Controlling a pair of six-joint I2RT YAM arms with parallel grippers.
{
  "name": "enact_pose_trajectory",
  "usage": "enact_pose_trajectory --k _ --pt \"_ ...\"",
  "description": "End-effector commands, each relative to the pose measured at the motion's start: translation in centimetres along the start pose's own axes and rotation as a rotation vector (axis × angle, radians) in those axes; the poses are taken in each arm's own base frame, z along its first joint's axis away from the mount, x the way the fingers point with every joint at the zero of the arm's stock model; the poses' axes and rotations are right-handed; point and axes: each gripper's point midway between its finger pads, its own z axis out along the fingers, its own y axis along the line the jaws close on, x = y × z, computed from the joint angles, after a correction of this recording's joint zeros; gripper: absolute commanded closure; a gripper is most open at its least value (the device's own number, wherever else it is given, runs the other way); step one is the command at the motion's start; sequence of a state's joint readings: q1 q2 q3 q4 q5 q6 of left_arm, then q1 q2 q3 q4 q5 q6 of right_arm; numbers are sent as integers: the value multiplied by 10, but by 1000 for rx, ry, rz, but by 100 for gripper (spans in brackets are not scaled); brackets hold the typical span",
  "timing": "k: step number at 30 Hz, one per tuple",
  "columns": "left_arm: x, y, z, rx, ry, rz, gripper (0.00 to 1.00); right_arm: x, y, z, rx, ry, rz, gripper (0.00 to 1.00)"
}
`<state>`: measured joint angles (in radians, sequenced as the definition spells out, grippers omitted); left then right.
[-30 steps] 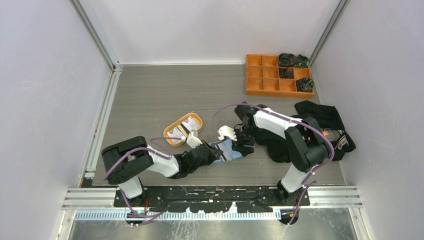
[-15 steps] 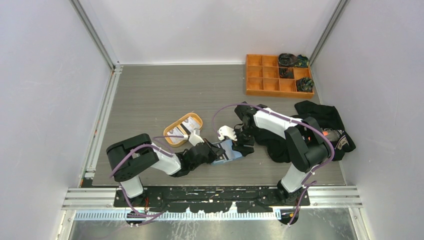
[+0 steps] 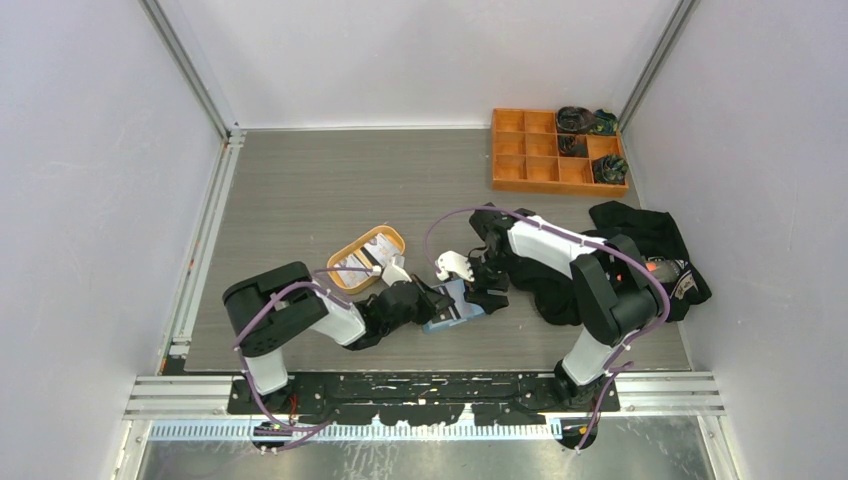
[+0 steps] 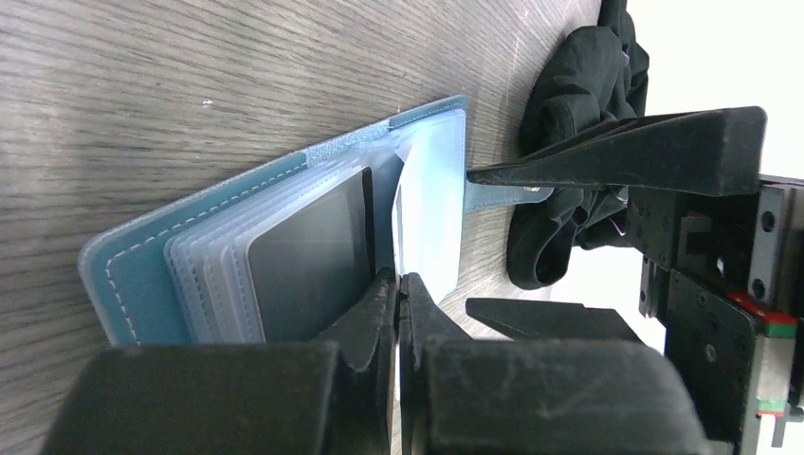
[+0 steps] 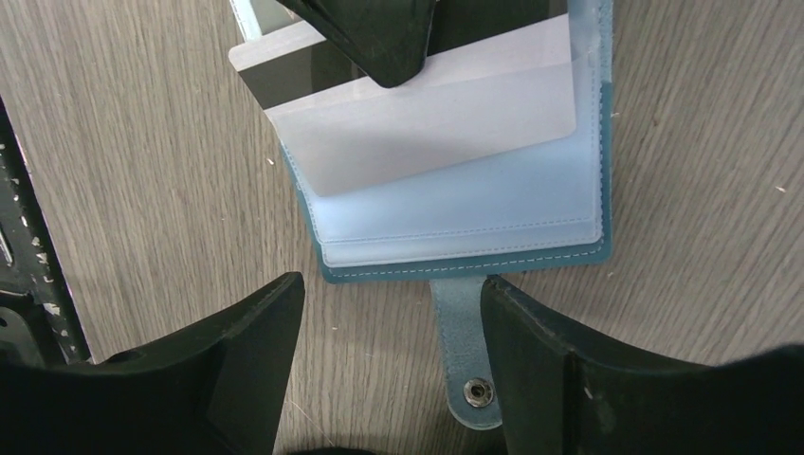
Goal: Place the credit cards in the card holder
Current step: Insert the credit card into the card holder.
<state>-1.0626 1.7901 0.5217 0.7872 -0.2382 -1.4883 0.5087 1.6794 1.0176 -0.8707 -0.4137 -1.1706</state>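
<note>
The blue card holder (image 5: 474,204) lies open on the table, clear pockets up, its snap tab (image 5: 465,351) pointing toward my right wrist. My left gripper (image 4: 398,281) is shut on a white credit card (image 5: 427,104) with a dark stripe, which is partly inside a clear pocket. A dark card (image 4: 303,265) sits in another pocket. My right gripper (image 5: 392,313) is open just short of the holder's edge, its fingers astride the tab and holding nothing. In the top view both grippers meet at the holder (image 3: 455,306). More credit cards (image 3: 355,262) lie in the orange oval tray (image 3: 392,236).
A black cloth (image 3: 650,240) lies bunched to the right, under my right arm. An orange compartment box (image 3: 520,165) with dark items stands at the back right. Metal rails run along the table's left and near edges.
My left arm has moved right, carrying the card further toward the holder. The right gripper's jaws have spread a little wider and stayed in place.
</note>
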Motion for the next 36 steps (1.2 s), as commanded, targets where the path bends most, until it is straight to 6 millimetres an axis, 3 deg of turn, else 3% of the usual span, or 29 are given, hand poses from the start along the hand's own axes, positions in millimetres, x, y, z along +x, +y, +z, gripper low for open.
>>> enact_pose_trajectory --k 1,7,12,15,18,23,29,36 --pt "8 16 2 -46 46 39 98 -25 -4 -22 60 -84 -47 24" --pt "9 17 2 -54 52 41 90 -41 7 -42 98 -160 -100 20" --pt "11 17 4 -53 60 41 88 -61 33 -46 44 -299 -224 26" --pt "11 16 5 -50 63 38 87 -70 51 -39 -7 -359 -311 46" --pt "12 15 6 -44 69 36 87 -74 60 -28 -34 -349 -377 76" --pt "10 17 5 -41 67 27 86 -85 56 -8 53 -308 -469 97" --pt "11 18 5 -38 71 24 86 -97 37 7 231 -255 -536 99" --pt "11 19 7 -37 75 21 85 -107 30 9 322 -247 -578 99"
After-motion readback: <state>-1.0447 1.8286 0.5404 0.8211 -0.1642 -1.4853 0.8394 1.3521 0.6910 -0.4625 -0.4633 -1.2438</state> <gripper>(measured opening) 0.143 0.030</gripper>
